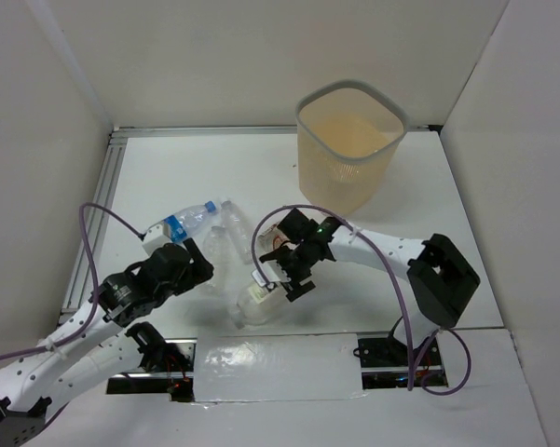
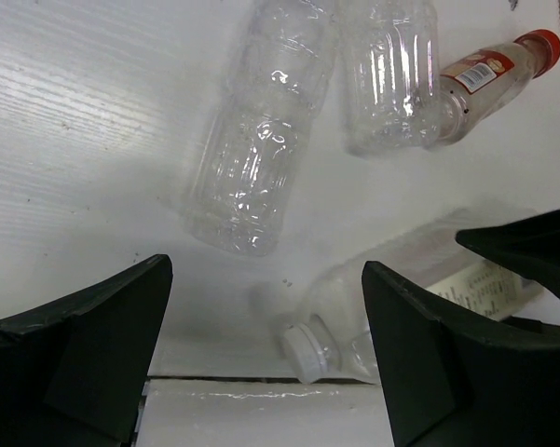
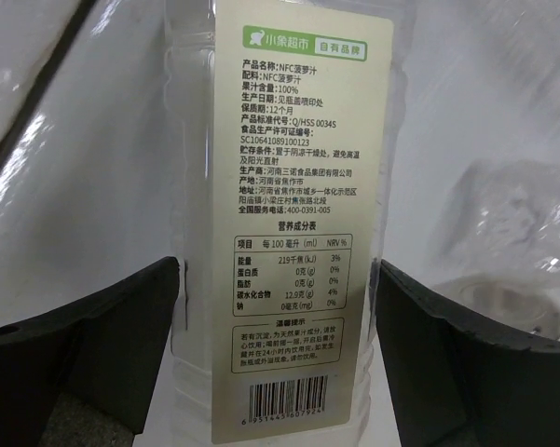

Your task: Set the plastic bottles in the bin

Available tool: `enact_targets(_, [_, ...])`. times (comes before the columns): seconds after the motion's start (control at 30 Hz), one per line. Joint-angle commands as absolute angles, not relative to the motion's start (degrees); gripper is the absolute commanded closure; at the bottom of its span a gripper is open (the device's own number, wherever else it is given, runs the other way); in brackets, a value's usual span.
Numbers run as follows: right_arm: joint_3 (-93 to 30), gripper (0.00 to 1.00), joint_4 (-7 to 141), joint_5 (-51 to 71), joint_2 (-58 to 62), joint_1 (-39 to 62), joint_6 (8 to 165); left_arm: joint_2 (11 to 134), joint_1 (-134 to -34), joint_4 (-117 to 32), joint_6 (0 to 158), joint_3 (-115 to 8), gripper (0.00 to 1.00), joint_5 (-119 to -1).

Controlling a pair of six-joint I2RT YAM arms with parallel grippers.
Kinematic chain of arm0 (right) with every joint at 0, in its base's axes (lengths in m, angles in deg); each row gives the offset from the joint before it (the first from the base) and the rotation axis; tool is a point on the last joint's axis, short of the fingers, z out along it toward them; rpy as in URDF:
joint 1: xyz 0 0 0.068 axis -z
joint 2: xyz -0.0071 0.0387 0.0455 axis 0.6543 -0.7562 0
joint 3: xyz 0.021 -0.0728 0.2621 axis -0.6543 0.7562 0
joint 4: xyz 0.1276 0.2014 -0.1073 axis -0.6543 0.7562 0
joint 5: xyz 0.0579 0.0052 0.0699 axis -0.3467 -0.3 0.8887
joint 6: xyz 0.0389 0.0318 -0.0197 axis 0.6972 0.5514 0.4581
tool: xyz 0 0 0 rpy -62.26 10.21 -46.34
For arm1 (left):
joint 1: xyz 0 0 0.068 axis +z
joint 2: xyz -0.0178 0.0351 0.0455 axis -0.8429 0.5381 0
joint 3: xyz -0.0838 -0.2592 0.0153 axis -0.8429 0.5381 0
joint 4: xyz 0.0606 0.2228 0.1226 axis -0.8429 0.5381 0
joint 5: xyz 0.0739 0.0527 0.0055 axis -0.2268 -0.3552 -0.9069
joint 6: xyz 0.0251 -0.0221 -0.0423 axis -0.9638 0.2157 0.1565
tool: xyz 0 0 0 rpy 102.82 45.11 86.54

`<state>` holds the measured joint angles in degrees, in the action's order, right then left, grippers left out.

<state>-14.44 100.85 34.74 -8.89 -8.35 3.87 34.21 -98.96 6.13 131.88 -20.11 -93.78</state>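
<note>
Plastic bottles (image 1: 225, 233), small, clear and crinkly, lie on the white table (image 1: 168, 168) around both grippers. The right gripper (image 3: 278, 270) is spread astride one clear bottle with a big white printed label (image 3: 289, 186), a black finger (image 3: 93, 354) just beside each flank. The left gripper (image 2: 266, 268) is spread wide and empty. The labelled bottle's white cap (image 2: 307, 346) lies just ahead of it, with two unlabelled clear bottles (image 2: 261, 158) and a red-capped bottle (image 2: 503, 60) farther ahead. The tall beige translucent bin (image 1: 349, 177) stands well beyond the right gripper.
</note>
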Motion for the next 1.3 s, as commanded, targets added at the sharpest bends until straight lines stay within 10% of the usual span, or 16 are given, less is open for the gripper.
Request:
enact_targets(0.0, [-16.5,0.92,112.4,37.3,-2.1,-5.5,2.0,35.4,-99.2,1.7,129.9,-19.5,0.04,-96.1])
enact_targets(1.27, [-52.7,0.96,75.4,19.8,3.4,18.4,37.6,43.2,-99.2,-11.1,121.1,-14.3,0.0,-94.4])
